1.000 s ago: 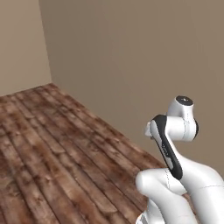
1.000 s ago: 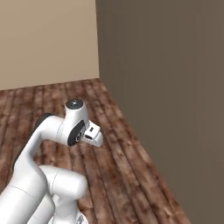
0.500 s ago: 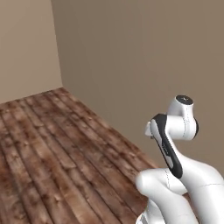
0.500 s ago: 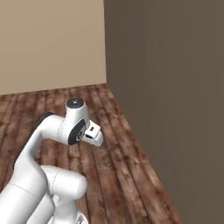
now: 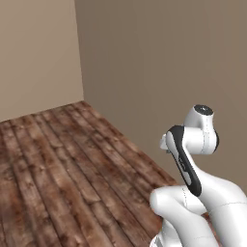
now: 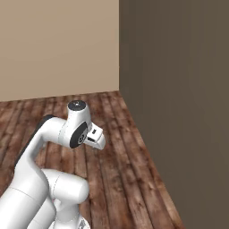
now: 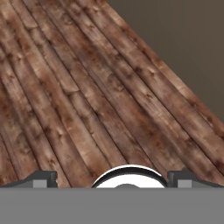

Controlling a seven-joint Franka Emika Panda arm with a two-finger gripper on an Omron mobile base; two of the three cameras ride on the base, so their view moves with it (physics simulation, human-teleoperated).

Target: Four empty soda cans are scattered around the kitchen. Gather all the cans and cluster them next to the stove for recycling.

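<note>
The soda cans and the stove are out of view. My arm (image 5: 193, 159) is folded up close over the base, also seen in the right base view as the arm (image 6: 58, 134). In the hand view my gripper (image 7: 113, 179) is open, its two dark fingertips (image 7: 41, 178) far apart with nothing between them, pointing down at the wood-plank floor (image 7: 96, 87).
I face a bare corner of the kitchen. Two beige walls meet at the corner (image 5: 76, 53), which also shows as the corner (image 6: 119, 44). The shaded wall (image 6: 179, 112) runs close along my right. Open wood-plank floor (image 5: 58, 169) stretches ahead and left.
The whole picture has shifted in both base views: the wall corner has slid to the right, so the base has moved. The arm keeps its folded pose and the gripper stays open.
</note>
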